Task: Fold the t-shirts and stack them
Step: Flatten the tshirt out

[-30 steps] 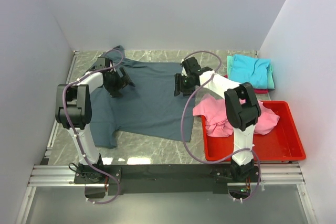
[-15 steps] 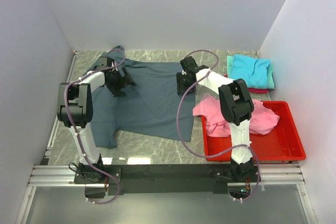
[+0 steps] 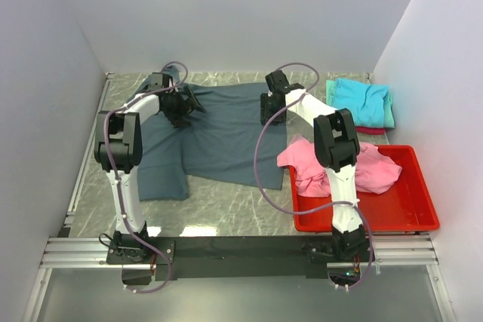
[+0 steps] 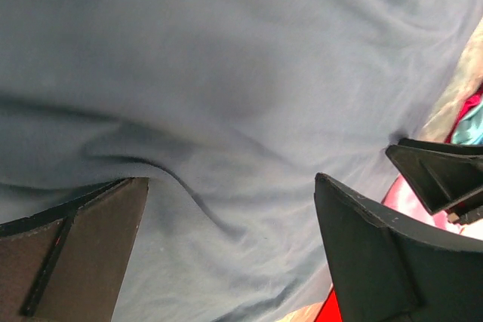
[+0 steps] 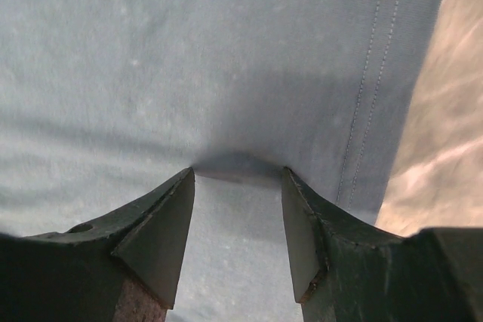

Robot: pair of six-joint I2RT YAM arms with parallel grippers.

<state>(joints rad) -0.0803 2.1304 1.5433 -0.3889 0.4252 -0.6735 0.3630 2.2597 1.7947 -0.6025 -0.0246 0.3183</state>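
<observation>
The dark slate t-shirt [image 3: 219, 141] lies spread on the table, one sleeve toward the near left. My left gripper [image 3: 185, 103] hovers wide open over its far left part, wrinkled cloth [image 4: 226, 73] showing between the fingers [image 4: 75, 254]. My right gripper [image 3: 268, 107] is at the shirt's far right side by the stitched hem. Its jaws stand apart with both tips pressed on the cloth [image 5: 226, 50], nothing pinched [image 5: 237, 179]. A pink t-shirt [image 3: 362, 171] is heaped in the red bin. A turquoise t-shirt [image 3: 358, 99] tops the folded stack at the far right.
The red bin [image 3: 362, 224] sits at the near right, beside the right arm. White walls close in the table on the left, back and right. Bare marble [image 5: 445, 111] shows just past the shirt's hem. A metal rail runs along the near edge [image 3: 241, 246].
Both grippers have moved toward the far wall, and the slate t-shirt has slid that way with them. The right jaws narrowed slightly.
</observation>
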